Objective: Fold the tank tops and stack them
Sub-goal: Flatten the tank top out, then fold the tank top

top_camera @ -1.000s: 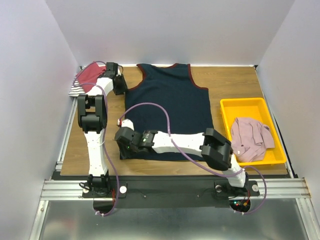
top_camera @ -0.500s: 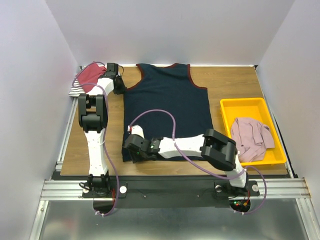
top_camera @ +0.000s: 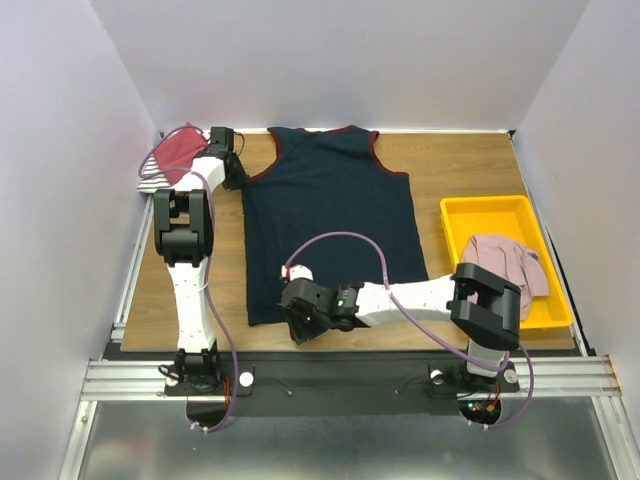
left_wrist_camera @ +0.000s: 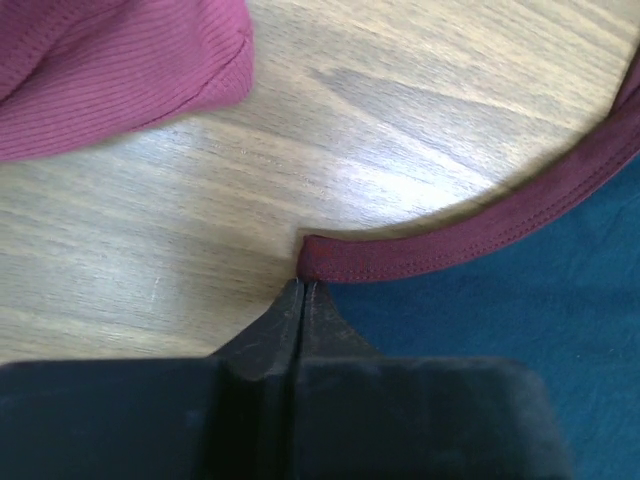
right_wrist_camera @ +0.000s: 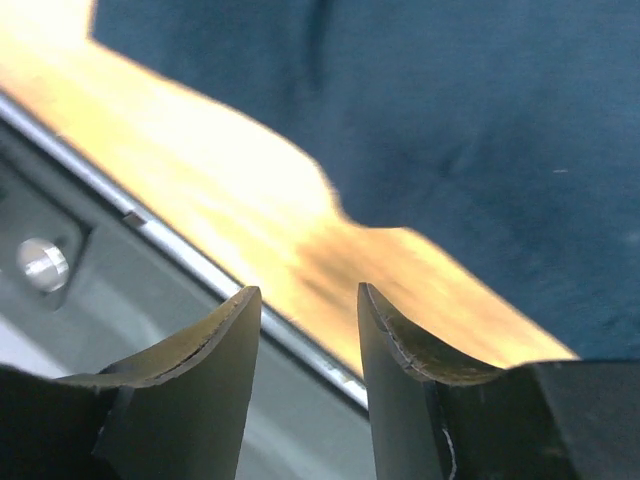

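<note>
The navy tank top (top_camera: 335,220) with maroon trim lies flat in the middle of the table. My left gripper (top_camera: 232,172) sits at its far-left armhole. Its jaws (left_wrist_camera: 302,287) are shut, with the end of the maroon trim (left_wrist_camera: 450,255) pinched at their tips. My right gripper (top_camera: 297,325) hovers open over the table's near edge, just off the navy top's bottom hem (right_wrist_camera: 450,120), with nothing between its fingers (right_wrist_camera: 215,340). A red tank top (top_camera: 180,148) lies on a striped one (top_camera: 150,178) at the far left corner. A pale pink one (top_camera: 500,262) is bunched in the tray.
The yellow tray (top_camera: 490,203) stands at the right side of the table. A metal rail (top_camera: 350,375) runs along the near edge under my right gripper. White walls close in the table on three sides.
My left gripper has shut on the trim at the armhole. My right arm has swung right along the bottom hem toward the near edge. The navy top's left edge has shifted slightly.
</note>
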